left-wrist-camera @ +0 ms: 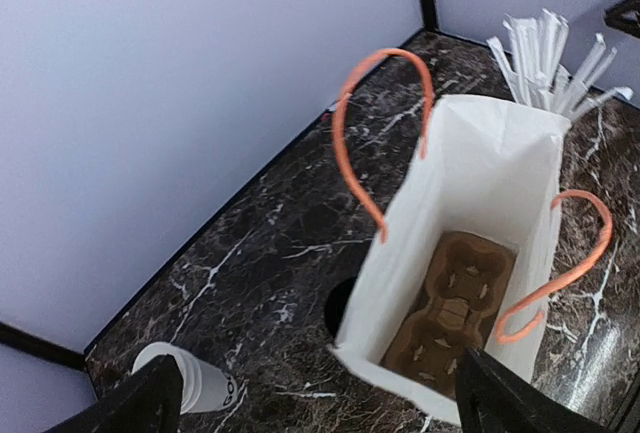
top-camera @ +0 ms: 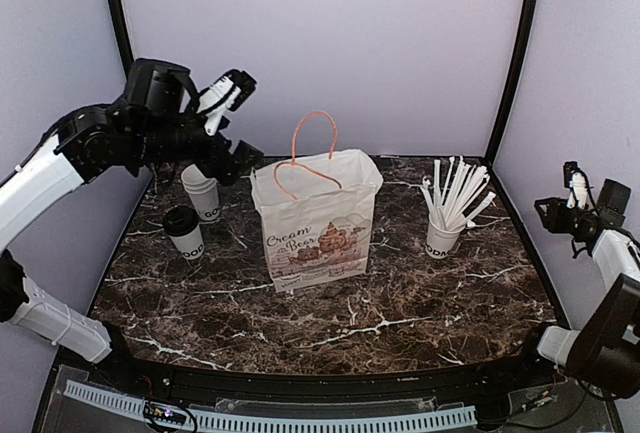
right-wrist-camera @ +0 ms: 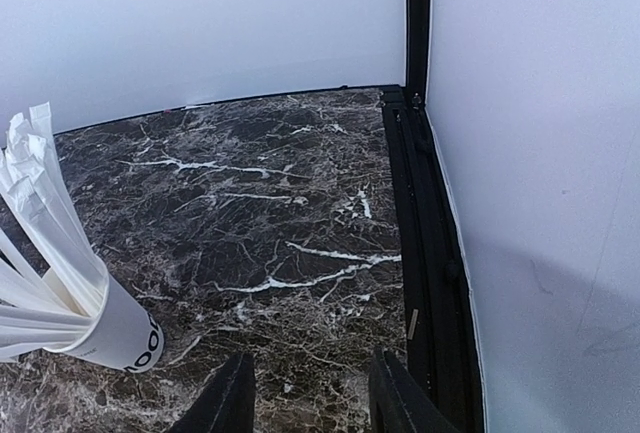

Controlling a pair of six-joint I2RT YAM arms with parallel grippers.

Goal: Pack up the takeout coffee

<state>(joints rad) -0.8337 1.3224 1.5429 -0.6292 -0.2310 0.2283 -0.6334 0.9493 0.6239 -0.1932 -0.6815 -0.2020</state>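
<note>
Now: lidded coffee stands on the table left of the paper bag, both grippers empty

Seen from above, a dark marble-patterned table sits inside pale walls. A white paper bag stands upright near the middle, its mouth open and its two orange cord handles sticking up. The bag's front has a brown printed drawing and lettering.

The takeout coffee, a small white cup with dark lettering and a black lid, stands upright on the table to the left of the bag, apart from it and outside it. It is much shorter than the bag. Just behind it stands a stack of white cups. To the right of the bag, well apart from it, a white cup holds a bundle of white paper-wrapped straws.

The left gripper hangs raised over the left rear of the table, above the stacked cups and beside the bag's mouth. Its fingers are spread wide, one at each bottom corner of the left wrist view, holding nothing. That view looks down into the bag, where a brown cardboard cup carrier lies on the bottom.

The right gripper is at the far right edge of the table, near the straw cup. Its fingers are parted with only bare table showing between them.
</note>
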